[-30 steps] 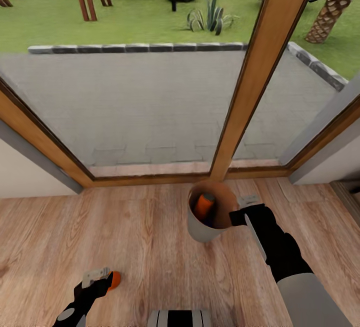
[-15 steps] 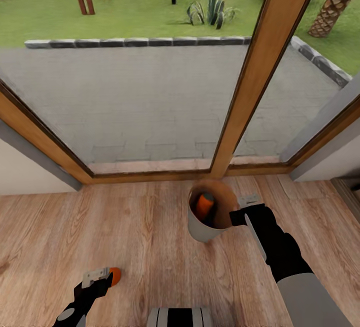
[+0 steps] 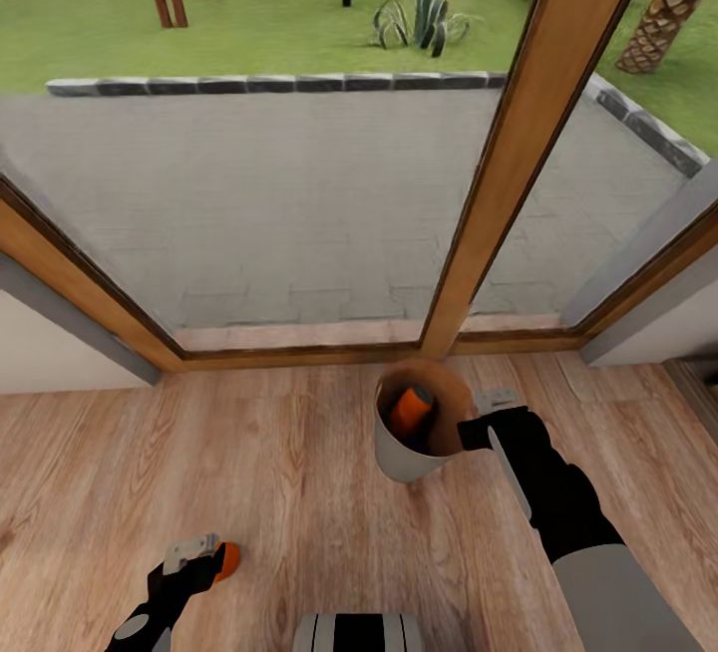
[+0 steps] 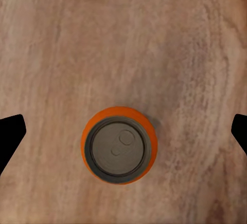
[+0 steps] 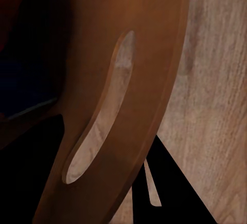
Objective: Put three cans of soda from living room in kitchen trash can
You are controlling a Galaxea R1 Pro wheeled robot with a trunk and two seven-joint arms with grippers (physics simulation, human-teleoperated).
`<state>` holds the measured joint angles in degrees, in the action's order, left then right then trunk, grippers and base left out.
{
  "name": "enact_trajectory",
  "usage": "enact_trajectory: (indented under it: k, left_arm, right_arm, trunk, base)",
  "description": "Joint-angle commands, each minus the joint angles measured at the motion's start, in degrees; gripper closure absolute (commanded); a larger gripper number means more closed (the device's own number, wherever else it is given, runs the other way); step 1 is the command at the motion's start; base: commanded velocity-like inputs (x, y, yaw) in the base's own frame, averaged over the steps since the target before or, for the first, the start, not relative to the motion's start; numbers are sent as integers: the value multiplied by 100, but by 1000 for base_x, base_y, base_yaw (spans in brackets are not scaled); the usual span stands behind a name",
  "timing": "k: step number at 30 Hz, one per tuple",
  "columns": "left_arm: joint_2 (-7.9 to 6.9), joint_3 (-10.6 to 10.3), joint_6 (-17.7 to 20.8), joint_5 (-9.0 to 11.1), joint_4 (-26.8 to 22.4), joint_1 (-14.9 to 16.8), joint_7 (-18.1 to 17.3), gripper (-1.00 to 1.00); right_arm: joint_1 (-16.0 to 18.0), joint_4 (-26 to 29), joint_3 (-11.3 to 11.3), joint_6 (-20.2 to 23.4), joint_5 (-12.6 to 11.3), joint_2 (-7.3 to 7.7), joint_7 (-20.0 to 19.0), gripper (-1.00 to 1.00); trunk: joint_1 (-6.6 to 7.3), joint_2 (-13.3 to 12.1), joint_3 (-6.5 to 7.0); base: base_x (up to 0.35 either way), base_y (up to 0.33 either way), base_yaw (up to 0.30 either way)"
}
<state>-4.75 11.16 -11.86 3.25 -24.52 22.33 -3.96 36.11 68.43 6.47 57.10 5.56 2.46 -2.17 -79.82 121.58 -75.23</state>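
Bin (image 3: 404,458) (right gripper (image 3: 477,433) clamping its rim) holds orange can (image 3: 411,411).

Left gripper (image 3: 204,552): low at near left, fingers spread wide apart.
Right gripper (image 3: 477,420): arm extended forward at right, closed on the tash can (image 3: 404,458) rim.

Grey trash can (image 3: 401,453) with tilted orange can (image 3: 410,411) inside; another upright orange can (image 4: 118,145) on wood floor.
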Motion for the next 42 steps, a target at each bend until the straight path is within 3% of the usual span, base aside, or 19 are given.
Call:
enact_trajectory:
  k: [1, 6, 24, 32, 42]
  left_arm:
    - [0, 0, 0, 0, 0, 0, 0, -100]
    - [0, 0, 0, 0, -1, 0, 0, -100]
    - [0, 0, 0, 0, 0, 0, 0, -100]
    - [0, 0, 0, 0, 0, 0, 0, -100]
    - [0, 0, 0, 0, 0, 0, 0, -100]
  right_arm:
    - [2, 2, 3, -5, -81, 0, -39, 100]
    - [2, 3, 3, -5, -81, 0, -40, 100]
    - [1, 4, 3, -5, -81, 0, -40, 100]
    - [0, 9, 3, -5, -81, 0, -41, 100]
    - [-1, 9, 3, -5, -81, 0, -39, 100]
  trunk:
    - [0, 0, 0]
    - [0, 0, 0]
    - [-395, 722, -323]
    - [-395, 722, -323]
    - [-615, 1123, -502]
  base:
    - [7, 0, 0]
    - [2, 0, 0]
    - [0, 0, 0]
    - [0, 0, 0]
    - [0, 0, 0]
